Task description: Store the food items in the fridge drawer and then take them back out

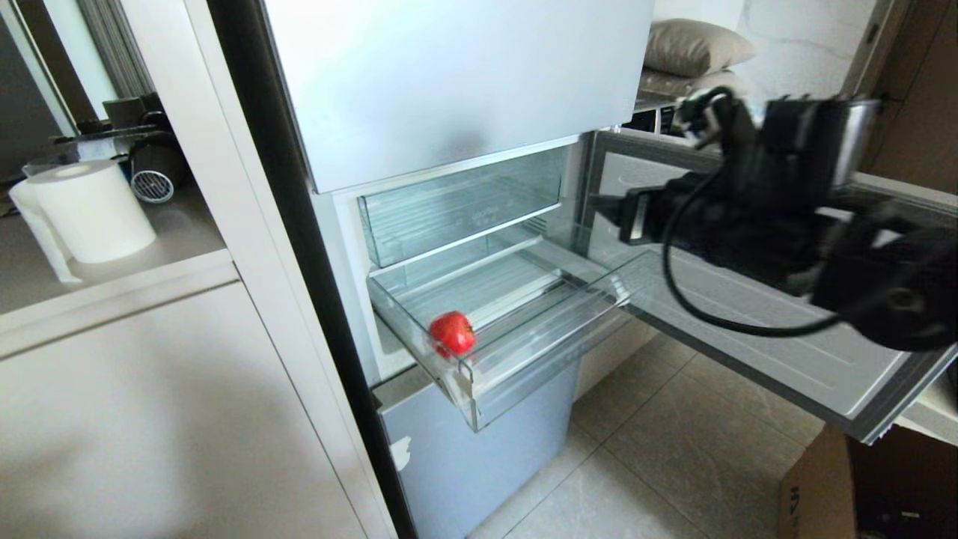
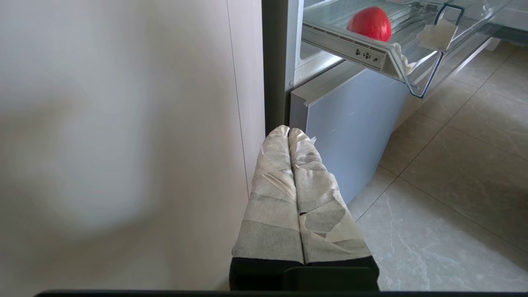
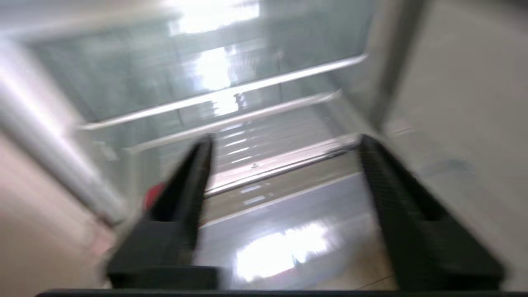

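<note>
Resting in fridge drawer (image 1: 524,359), red fruit (image 1: 452,333), tiled floor (image 1: 673,449)

Paper towel roll (image 1: 93,212) on counter (image 1: 112,277), pillows (image 1: 692,45), cardboard box (image 1: 819,490), tiled floor (image 1: 673,457)

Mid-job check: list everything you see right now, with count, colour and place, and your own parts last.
small round glossy red fruit: one, red, front left corner of the pulled-out drawer
wide shallow clear plastic fridge drawer: one, clear, pulled out of the open fridge
upper clear plastic bin: one, clear, above the drawer, pushed in
open fridge door: one, grey-white, swung out to the right
paper towel roll: one, white, on the counter at left
pillows: at least two, beige, behind the fridge
cardboard box: one, brown, on the floor at lower right
left gripper: tape-wrapped fingers shut, low beside the fridge
right gripper: black, open, empty, facing the drawer
</note>
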